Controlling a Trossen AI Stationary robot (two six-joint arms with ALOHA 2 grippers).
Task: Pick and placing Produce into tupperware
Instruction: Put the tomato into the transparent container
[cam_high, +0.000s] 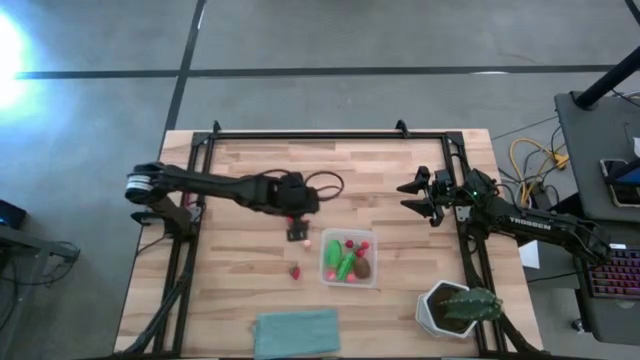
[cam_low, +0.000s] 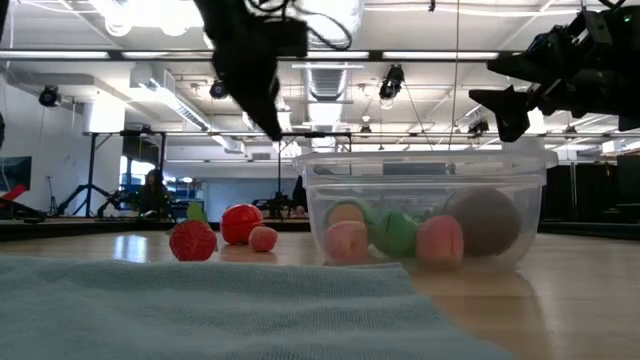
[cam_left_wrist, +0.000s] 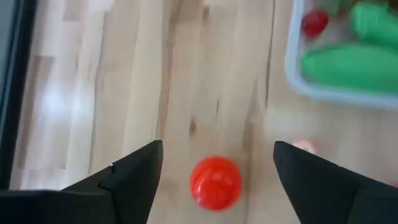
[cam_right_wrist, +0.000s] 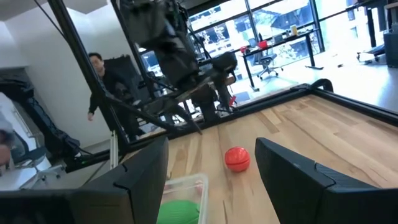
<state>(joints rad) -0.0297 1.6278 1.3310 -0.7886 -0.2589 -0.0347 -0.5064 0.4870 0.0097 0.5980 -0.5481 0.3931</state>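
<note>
One red ball (cam_left_wrist: 215, 182) on table, between spread left hand (cam_left_wrist: 217, 180) fingers, untouched

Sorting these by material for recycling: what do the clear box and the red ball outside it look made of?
The clear rounded rectangular box: thin see-through plastic, since the pieces inside show through its walls. The small red ball: probably smooth moulded plastic, uniform in colour with a soft sheen.
</note>
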